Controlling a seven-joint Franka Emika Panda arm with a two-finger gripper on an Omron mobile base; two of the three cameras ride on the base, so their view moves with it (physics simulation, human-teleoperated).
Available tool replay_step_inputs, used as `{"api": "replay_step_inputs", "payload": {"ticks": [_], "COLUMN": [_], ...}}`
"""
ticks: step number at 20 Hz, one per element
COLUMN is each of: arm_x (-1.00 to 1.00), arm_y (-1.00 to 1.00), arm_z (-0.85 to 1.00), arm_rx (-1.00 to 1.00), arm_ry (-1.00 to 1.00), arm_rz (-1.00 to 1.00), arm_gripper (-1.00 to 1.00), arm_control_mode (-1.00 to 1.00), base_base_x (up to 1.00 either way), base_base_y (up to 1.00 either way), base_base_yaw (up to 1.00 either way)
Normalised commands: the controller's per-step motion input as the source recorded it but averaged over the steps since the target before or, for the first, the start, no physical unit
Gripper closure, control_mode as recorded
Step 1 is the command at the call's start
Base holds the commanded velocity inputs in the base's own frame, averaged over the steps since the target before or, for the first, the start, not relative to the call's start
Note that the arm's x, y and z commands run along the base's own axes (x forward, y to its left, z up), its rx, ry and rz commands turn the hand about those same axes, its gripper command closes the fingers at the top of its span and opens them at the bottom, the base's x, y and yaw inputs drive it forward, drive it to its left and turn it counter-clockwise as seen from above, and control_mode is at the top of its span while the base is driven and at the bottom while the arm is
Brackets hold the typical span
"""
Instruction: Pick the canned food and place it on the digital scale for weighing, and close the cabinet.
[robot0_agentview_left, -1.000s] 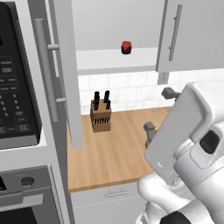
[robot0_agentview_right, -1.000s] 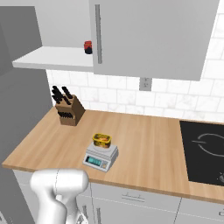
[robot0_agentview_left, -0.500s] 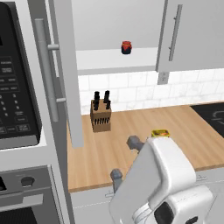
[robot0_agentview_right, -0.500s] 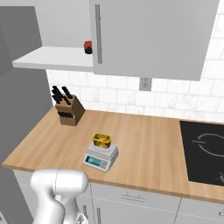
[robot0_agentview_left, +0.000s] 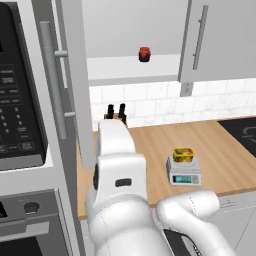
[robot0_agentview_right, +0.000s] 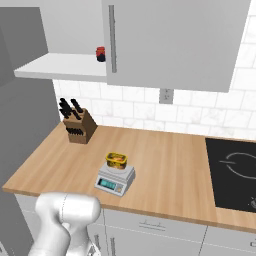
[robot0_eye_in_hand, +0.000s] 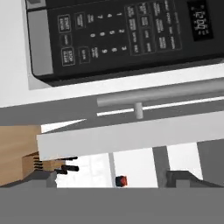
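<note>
**Tin on the scale, door next**

The canned food (robot0_agentview_right: 116, 159) sits on the digital scale (robot0_agentview_right: 115, 179), near the front edge of the surface (robot0_agentview_right: 170, 165). What remains is the cabinet (robot0_agentview_left: 75, 85), its left door swung out. The claw (robot0_eye_in_hand: 111, 177) stands wide open, empty, facing the long bar handle (robot0_eye_in_hand: 162, 92). The door looks stiff and light on its hinges; a push on the flat panel near the handle should serve.

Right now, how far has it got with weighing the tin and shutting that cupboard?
The weighing part looks done: the canned food sits on the digital scale. In hand is the cabinet: its left door stands swung out, and the open gripper faces that door's edge and bar handle, touching nothing. Left: pushing the door shut.
</note>
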Motion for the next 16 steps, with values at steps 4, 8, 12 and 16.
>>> {"api": "replay_step_inputs", "payload": {"ticks": [4,8,12,16], "arm_x": [0.4,0.22,0.48,0.53], "arm_y": [0.83,0.98,0.48,0.1], "arm_z": [-0.32,-0.31,-0.13,-0.13], "arm_rx": [-0.25,-0.25,-0.17,-0.12], "arm_ry": [0.06,0.01,0.04,0.04], "arm_rz": [0.0,0.0,0.0,0.0], "arm_gripper": [-1.0,-1.0,-1.0,-1.0], "arm_control_mode": [-1.0,-1.0,-1.0,-1.0], "base_base_x": [0.0,0.0,0.0,0.0], "base_base_y": [0.0,0.0,0.0,0.0], "base_base_yaw": [0.0,0.0,0.0,0.0]}}
